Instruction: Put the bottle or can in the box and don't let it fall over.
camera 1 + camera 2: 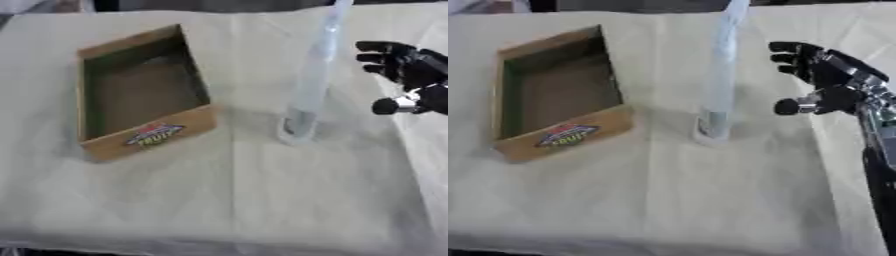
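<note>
A tall, slim, clear bottle [313, 75] stands upright on the cloth-covered table [236, 200], right of centre. Left of it lies an open cardboard box [140, 95] with a colourful label on its near wall; nothing is inside. My right hand [820, 75] hovers to the right of the bottle, fingers spread and thumb out, a clear gap away from it and holding nothing. The left hand shows in no view.
The beige cloth covers the whole table, with wrinkles near the front edge. A wide bare stretch of cloth lies between box and bottle and in front of both. My right forearm [877, 145] runs down the right side.
</note>
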{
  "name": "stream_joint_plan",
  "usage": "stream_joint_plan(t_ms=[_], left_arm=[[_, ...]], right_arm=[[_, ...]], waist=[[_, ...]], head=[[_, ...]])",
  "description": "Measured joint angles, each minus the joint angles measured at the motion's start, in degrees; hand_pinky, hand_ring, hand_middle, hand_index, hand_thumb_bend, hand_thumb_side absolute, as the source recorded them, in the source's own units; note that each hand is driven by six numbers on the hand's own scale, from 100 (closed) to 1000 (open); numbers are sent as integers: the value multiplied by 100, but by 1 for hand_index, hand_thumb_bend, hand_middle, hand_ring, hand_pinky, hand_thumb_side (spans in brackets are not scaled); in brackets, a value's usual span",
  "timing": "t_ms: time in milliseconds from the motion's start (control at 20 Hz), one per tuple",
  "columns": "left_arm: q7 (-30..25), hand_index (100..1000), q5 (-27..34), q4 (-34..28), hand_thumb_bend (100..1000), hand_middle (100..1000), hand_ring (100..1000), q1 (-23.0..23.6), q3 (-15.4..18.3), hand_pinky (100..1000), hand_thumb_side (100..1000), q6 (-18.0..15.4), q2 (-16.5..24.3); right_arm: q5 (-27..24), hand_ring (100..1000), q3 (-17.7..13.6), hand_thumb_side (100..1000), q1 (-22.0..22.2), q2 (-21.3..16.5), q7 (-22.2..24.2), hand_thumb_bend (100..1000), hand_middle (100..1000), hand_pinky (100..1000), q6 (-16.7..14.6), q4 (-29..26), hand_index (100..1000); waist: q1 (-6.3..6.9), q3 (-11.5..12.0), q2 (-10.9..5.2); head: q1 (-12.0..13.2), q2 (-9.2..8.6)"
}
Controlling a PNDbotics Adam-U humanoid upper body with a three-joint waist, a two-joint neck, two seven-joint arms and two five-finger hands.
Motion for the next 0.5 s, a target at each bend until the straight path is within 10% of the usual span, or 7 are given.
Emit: stream_joint_plan(t_ms=[500], left_arm=[[-3,807,-4,0,100,808,1000,-30,0,1000,100,2,-2]], right_arm=[[152,1000,59,322,-87,208,43,939,1000,1000,37,37,902]], waist=[[-3,72,24]], head=[[-127,-26]])
